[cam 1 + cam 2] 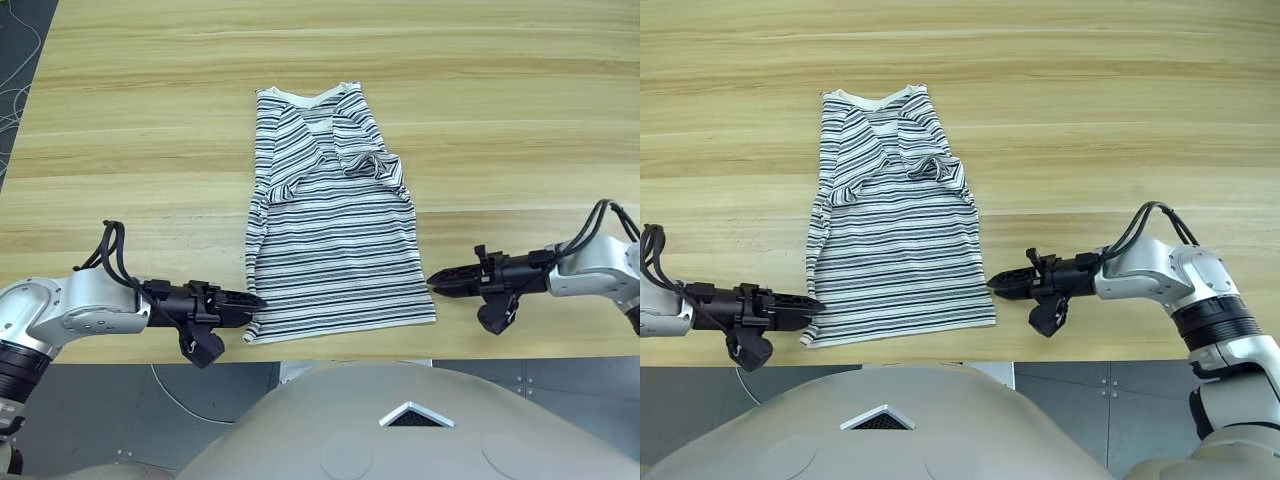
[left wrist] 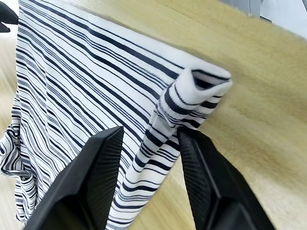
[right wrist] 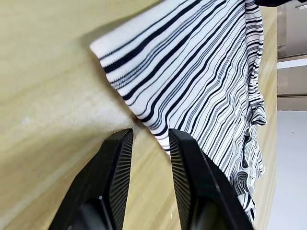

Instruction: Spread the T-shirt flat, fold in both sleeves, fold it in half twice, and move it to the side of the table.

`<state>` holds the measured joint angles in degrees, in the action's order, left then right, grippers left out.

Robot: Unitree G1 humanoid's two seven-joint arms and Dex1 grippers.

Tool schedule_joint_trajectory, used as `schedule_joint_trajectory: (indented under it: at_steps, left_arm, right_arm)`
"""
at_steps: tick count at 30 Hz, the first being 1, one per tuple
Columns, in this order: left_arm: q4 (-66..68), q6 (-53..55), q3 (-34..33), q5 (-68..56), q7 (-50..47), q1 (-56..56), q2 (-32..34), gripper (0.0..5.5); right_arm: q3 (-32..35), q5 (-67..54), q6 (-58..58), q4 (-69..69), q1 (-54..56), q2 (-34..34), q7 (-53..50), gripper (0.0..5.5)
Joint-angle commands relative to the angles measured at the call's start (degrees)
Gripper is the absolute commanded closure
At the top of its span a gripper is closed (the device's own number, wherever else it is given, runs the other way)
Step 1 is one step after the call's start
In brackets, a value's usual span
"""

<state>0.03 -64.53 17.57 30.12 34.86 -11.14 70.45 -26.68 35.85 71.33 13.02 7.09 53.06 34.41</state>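
Lying lengthwise on the table (image 1: 500,120), one shirt (image 1: 335,240) is stretching away from both pincers, its hem closest to them and its white collar (image 1: 300,97) farthest off. It is showing black and white stripes. Both sleeves are sitting folded in over the chest, the one on the right pincer's side bunching into a raised crease (image 1: 372,163), so the cloth is not lying quite flat.

Two pincers are flanking the hem, one at each corner, their tips pointing at each other across the cloth. The left pincer (image 1: 258,299) is holding its two fingers (image 2: 100,163) partly open, and the hem's rolled corner (image 2: 201,86) is lying in the gap, brushing one finger and not being squeezed. The right pincer (image 1: 434,281) is keeping its two fingers (image 3: 120,163) narrowly parted, with bare wood between them and the shirt's edge lying right at their tips; whether they are touching it is unclear.

Between the two pincers, only the striped hem is lying on the wood. Beyond both pincers, bare wood is running on past the collar. Off the table's edge, well beyond the left pincer and out to its side, a few pale cables (image 1: 18,60) are trailing across the dark floor.
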Motion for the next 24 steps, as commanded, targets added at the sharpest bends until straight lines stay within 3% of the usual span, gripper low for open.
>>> schedule_joint_trajectory:
  at_steps: [1,19,24]
  left_arm:
    - [-0.8,1.0,-0.4,0.0,0.5,-1.1,0.3,3.39]
    - [1.5,0.4,0.0,4.6,-1.7,-1.1,-1.4,3.39]
    - [2.9,-0.4,0.3,5.9,-2.5,-0.8,-1.9,4.11]
  right_arm:
    - [-2.9,5.3,-0.4,0.7,-1.9,1.9,2.4,4.12]
    - [-5.9,9.2,-1.6,-2.6,-3.1,0.7,1.2,4.12]
    - [-6.1,9.6,-2.4,-2.6,-2.9,0.8,0.8,5.15]
